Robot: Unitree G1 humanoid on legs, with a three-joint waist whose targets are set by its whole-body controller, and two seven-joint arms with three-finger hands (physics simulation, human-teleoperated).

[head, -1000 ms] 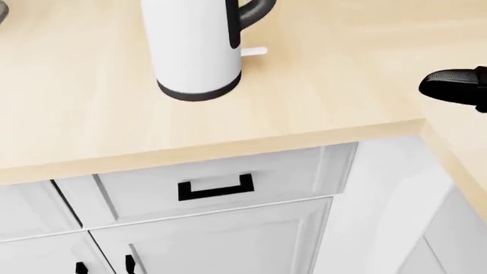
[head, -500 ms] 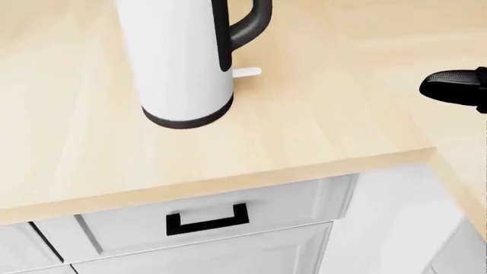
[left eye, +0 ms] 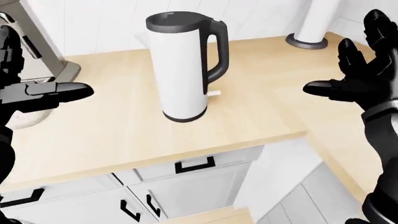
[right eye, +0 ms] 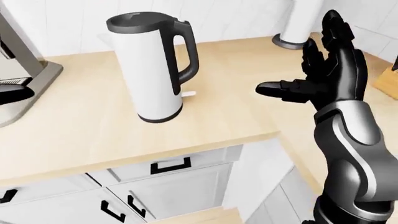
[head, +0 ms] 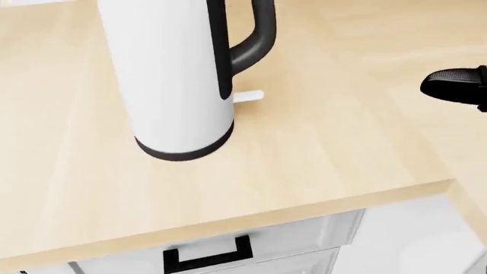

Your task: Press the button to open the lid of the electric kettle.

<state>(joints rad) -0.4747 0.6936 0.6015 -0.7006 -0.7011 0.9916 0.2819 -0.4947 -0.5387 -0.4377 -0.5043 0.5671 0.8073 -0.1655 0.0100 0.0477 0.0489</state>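
We see the electric kettle [left eye: 184,70] standing upright on the pale wooden tabletop [left eye: 118,130], a little left of the middle in the left-eye view and some way in from the near edge. Its body is white with a dark base ring, a dark lid [left eye: 176,21] that sits closed on top, and a dark handle [left eye: 218,53] curving out to the right. A small white tab [left eye: 214,93] sticks out from the kettle's lower body, under the handle.

Our right hand [right eye: 320,77] hangs in the air to the right of the kettle, well apart from it, palm turned toward it, with its fingers [right eye: 332,32] spread upward and the thumb pointing left. Our left hand [left eye: 37,93] comes in at the left edge of the left-eye view, also clear of the kettle, its fingers pointing upward, its thumb pointing right, and holding nothing.

At the far left a grey appliance [left eye: 37,51] stands on the tabletop. At the far right a white cylinder on a dark round foot [left eye: 311,28] stands near the wall. Below the tabletop's near edge are white drawers and cabinet doors with black handles [left eye: 194,164].
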